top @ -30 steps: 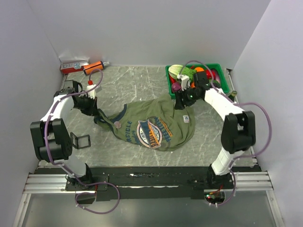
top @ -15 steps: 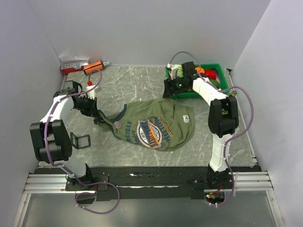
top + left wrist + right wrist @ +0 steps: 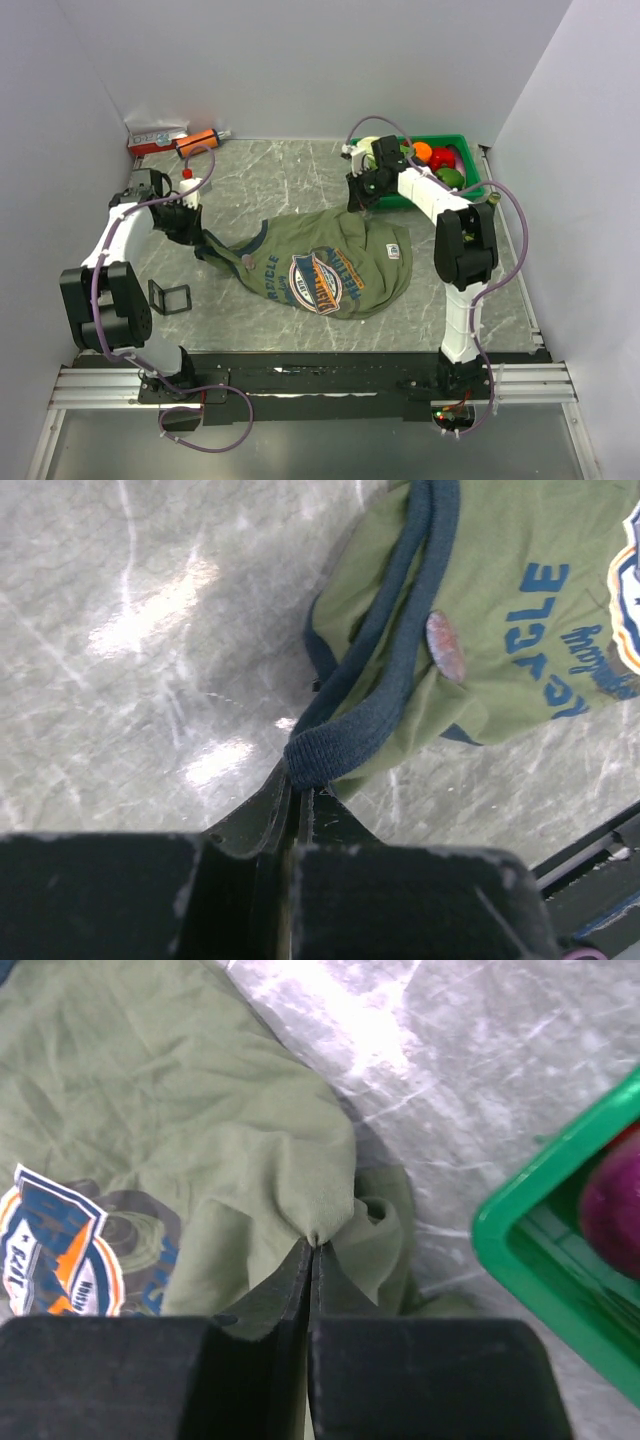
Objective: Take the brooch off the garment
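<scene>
Olive shirt (image 3: 330,262) mid-bench; brooch (image 3: 445,646) pinned beside navy collar (image 3: 395,640), toward left edge. Left gripper (image 3: 298,783) clenched on collar. Right gripper (image 3: 312,1243) pinching shirt fold near bin (image 3: 505,1222).

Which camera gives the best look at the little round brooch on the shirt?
The left wrist view: the brooch shows close up, slanted, beside the navy collar. In the top view the brooch is only a pale speck. The right wrist view misses it, showing shirt fabric, bench top and the green bin.
</scene>
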